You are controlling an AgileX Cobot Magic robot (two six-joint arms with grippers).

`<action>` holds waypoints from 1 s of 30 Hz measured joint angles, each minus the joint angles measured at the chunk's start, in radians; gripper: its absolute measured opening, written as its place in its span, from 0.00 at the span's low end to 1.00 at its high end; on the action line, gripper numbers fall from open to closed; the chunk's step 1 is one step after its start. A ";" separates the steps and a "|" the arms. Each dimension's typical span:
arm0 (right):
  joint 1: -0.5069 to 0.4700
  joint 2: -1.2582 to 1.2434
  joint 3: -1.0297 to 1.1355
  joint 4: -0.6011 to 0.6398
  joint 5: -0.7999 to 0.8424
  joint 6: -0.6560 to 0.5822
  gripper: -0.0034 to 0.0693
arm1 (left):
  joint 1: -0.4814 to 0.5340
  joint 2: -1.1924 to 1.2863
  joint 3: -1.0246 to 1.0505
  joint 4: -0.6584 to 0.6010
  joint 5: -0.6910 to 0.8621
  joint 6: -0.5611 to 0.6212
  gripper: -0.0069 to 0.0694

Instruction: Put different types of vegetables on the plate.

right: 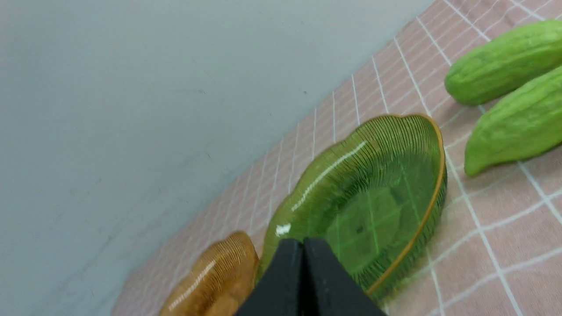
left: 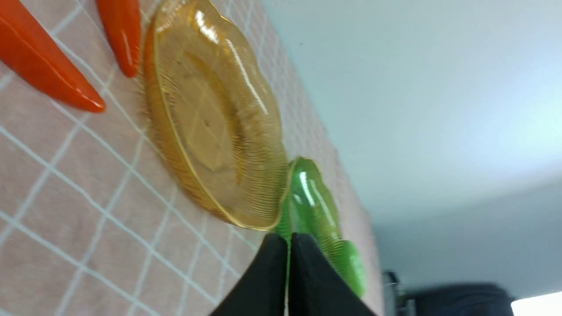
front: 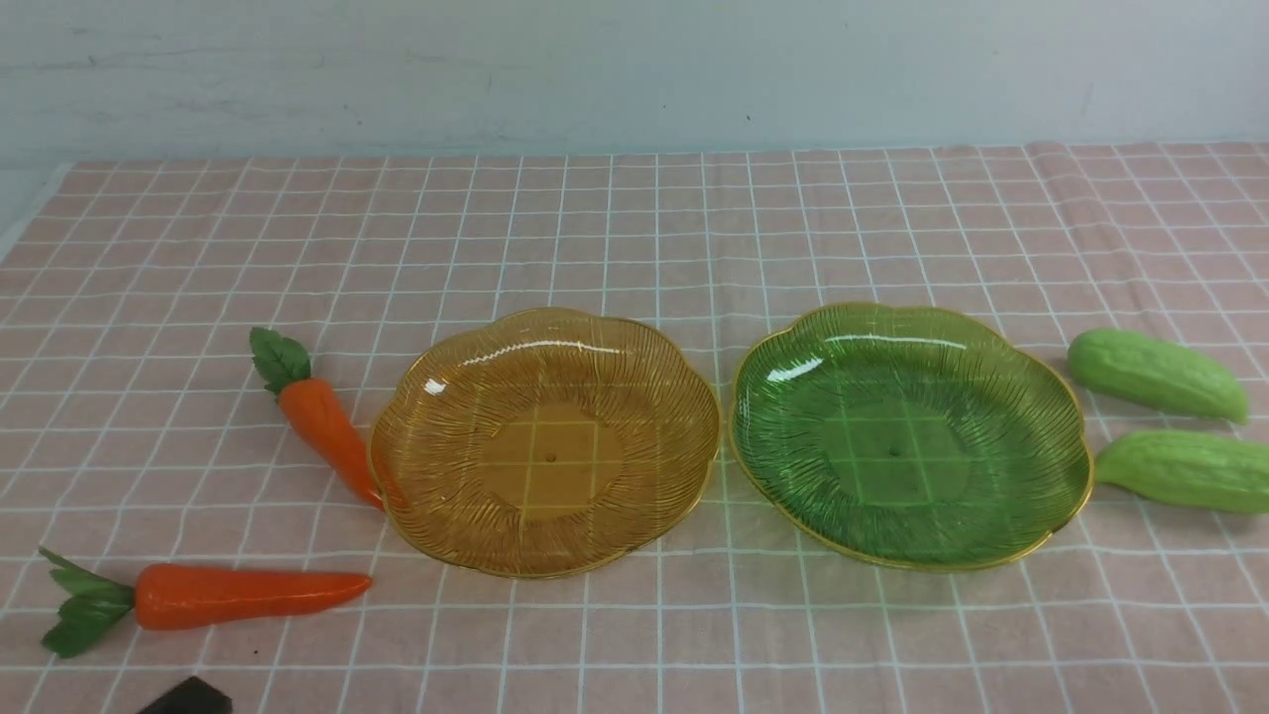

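Two plates sit side by side in the middle of the frame on a pink checked cloth (front: 634, 228), close but not touching: an amber plate (front: 543, 441) left of centre and a green plate (front: 910, 434) right of centre. Both hold nothing.

The carrots lie on the cloth to the left. The upper carrot (front: 322, 421) slants down to the right, leaves toward the upper left, and its tip meets the amber plate's left rim. The lower carrot (front: 238, 595) lies nearly level in the lower left, leaves at the left edge and tip pointing right, apart from the plate.

The gourds lie at the right edge. The upper gourd (front: 1155, 374) slants slightly down to the right. The lower gourd (front: 1185, 469) lies under it, and its tapered end is just beside the green plate's right rim. The two gourds are close together but apart.

A pale wall (front: 634, 69) fills the top of the frame.

In its wrist view, the left gripper (left: 287, 245) has its black fingers pressed together on nothing, with the amber plate beyond them. The right gripper (right: 303, 250) is likewise clenched and empty, with the green plate beyond it.
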 joint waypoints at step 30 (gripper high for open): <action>-0.015 1.542 -1.165 -0.660 0.808 0.077 0.04 | 0.000 1.001 -0.567 0.430 0.449 0.520 0.09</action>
